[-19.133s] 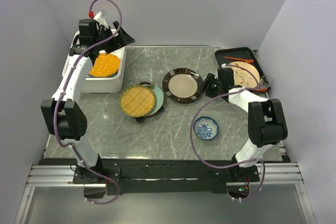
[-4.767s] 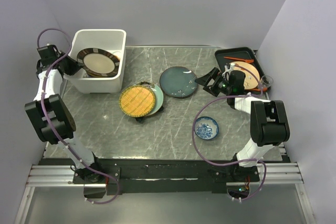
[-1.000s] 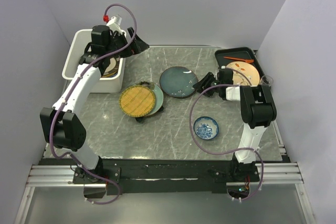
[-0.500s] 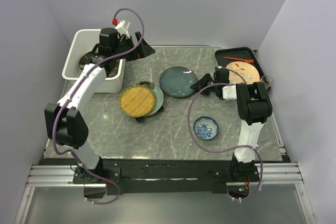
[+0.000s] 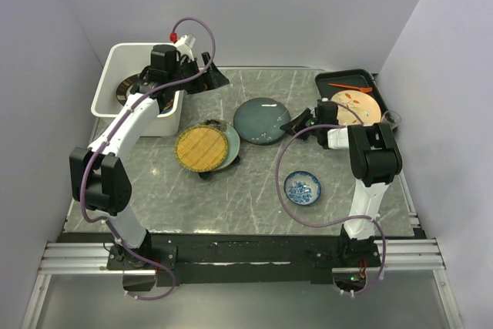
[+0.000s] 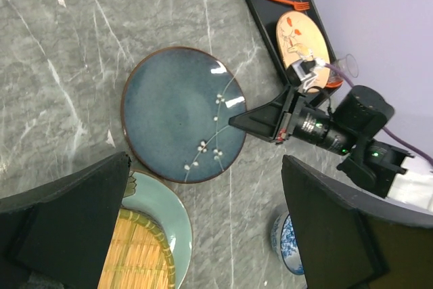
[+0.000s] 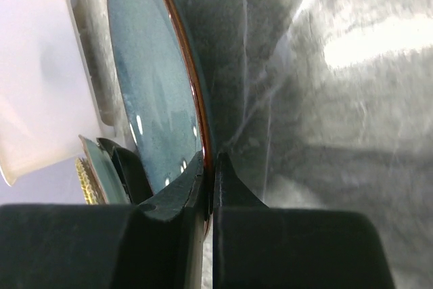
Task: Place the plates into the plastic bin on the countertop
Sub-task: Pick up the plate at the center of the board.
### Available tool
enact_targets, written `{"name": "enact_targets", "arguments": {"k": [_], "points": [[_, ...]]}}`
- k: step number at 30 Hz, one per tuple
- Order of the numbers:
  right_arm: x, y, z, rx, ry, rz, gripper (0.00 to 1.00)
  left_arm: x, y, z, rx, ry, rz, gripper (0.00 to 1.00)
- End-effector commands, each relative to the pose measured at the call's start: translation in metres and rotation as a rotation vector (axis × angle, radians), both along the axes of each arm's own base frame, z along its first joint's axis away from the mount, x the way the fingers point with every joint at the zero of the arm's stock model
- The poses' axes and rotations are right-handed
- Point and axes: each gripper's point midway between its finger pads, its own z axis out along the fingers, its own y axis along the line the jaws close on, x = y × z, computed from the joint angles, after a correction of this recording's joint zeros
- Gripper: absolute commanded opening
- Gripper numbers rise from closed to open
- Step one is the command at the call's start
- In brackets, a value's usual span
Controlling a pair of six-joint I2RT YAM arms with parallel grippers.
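A grey-blue plate (image 5: 262,120) with a white twig pattern lies flat on the grey countertop (image 5: 254,190). My right gripper (image 5: 296,123) is shut on its right rim; in the right wrist view the brown-edged rim (image 7: 203,133) is pinched between the two pads (image 7: 233,187). My left gripper (image 5: 212,76) hangs open and empty above the countertop, just right of the white plastic bin (image 5: 154,122). A dark brown plate (image 5: 125,86) lies in the bin. A yellow woven plate (image 5: 201,148) rests on a pale green plate (image 5: 230,144) in front of the bin.
A small blue-and-white dish (image 5: 303,187) sits at the front right. A black tray (image 5: 339,79) at the back right carries a tan plate (image 5: 358,108) and an orange fork. A clear cup (image 5: 391,119) stands beside the tray.
My right gripper has closed onto the grey-blue plate's rim. The left arm has swung right, away from over the bin, still open.
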Motion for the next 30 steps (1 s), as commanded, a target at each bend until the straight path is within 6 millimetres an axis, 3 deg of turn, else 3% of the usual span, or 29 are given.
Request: {"name": "enact_targets", "arguments": {"k": [1,23,30], "points": [[0.011,-0.005,0.053,0.004,-0.152,-0.025,0.0,-0.003,-0.001,0.007,0.011,-0.042,-0.018,0.99],[0.011,-0.028,0.142,0.004,-0.346,-0.104,0.0,-0.009,0.002,0.002,0.018,-0.042,-0.011,0.99],[0.005,-0.026,0.174,0.03,-0.416,-0.073,0.0,-0.01,0.0,0.0,0.006,-0.036,-0.024,0.99]]}}
